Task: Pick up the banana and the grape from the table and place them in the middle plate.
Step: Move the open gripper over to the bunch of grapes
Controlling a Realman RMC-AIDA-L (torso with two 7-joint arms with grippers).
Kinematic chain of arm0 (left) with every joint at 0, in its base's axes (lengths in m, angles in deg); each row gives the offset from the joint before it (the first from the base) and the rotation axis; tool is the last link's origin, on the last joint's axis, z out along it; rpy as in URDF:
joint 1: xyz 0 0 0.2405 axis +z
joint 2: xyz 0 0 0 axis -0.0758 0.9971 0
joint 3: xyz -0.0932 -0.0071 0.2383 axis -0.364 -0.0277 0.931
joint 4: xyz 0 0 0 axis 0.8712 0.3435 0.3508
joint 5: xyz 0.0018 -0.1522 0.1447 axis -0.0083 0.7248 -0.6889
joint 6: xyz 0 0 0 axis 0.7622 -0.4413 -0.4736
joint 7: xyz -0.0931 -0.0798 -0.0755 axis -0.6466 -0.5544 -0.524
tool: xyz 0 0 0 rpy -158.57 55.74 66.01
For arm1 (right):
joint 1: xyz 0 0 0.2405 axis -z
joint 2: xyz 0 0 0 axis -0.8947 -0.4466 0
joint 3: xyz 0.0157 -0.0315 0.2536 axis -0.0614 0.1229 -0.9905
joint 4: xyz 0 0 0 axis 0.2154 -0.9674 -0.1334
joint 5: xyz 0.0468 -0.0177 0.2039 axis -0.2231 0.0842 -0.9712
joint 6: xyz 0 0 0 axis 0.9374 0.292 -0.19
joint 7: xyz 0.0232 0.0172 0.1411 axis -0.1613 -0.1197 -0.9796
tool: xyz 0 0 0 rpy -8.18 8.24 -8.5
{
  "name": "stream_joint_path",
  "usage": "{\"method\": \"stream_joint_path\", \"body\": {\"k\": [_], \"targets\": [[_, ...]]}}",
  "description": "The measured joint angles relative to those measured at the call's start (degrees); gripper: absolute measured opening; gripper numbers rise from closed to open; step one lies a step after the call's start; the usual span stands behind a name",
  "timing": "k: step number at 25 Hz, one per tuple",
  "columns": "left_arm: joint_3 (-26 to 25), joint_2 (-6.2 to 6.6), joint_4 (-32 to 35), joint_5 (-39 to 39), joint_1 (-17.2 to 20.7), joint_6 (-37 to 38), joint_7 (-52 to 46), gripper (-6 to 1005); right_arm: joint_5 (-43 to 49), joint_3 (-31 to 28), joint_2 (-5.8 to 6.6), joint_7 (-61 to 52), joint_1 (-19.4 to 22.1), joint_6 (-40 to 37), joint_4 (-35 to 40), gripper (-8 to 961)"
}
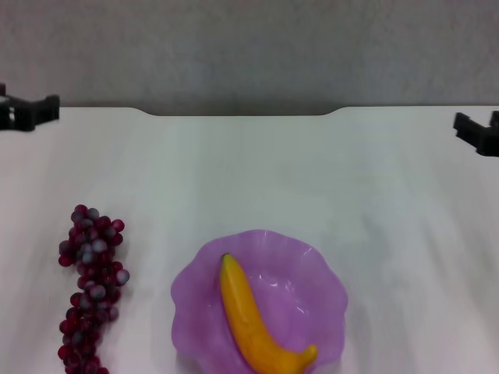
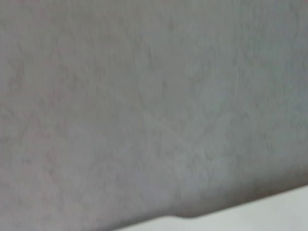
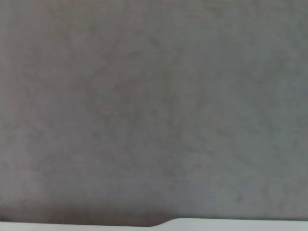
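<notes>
The banana (image 1: 257, 323) lies inside the purple middle plate (image 1: 321, 269) at the near middle of the white table (image 1: 257, 171). The bunch of dark red-purple grapes (image 1: 90, 288) lies on the table to the plate's left, apart from it. My left gripper (image 1: 27, 109) is at the far left edge of the head view, above the table's back. My right gripper (image 1: 479, 131) is at the far right edge. Both are far from the fruit. The wrist views show only the grey wall and a strip of table edge (image 2: 269, 207).
A grey wall (image 1: 249, 47) stands behind the table. The table's far edge has a shallow notch (image 1: 238, 114). The table edge also shows in the right wrist view (image 3: 231, 225).
</notes>
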Motion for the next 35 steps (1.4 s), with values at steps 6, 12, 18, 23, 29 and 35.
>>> {"method": "stream_joint_path", "body": {"k": [6,12,18,23,29,35], "targets": [[-0.02,-0.03,-0.25,-3.59,-2.56,-8.97,-2.6,800,-0.09,-0.28,0.02,0.01,0.04,0.32,0.16,615],[3.62,-0.01,2.58,-11.09,-6.34,-13.09,-7.01,801,-0.09,-0.27,0.08,0.02,-0.48,0.88,-0.1,615],[6.28,0.02,10.0,-15.39,-10.42,-13.69,-10.43,800,-0.08,-0.39,0.01,-0.03,-0.75,1.05,-0.39,615],[6.7,0.03,13.64,-15.61,-12.25,-14.3,-11.41,800,-0.08,-0.32,0.02,-0.13,-0.84,1.05,-0.39,615],[6.91,0.01,16.3,-15.64,-13.68,-14.93,-11.53,801,-0.08,-0.22,0.09,-0.25,-1.14,1.04,-0.7,615],[7.13,0.0,19.72,-15.65,-15.48,-15.76,-11.54,801,-0.08,-0.12,0.1,-0.26,-1.45,1.21,-0.81,615]]}}
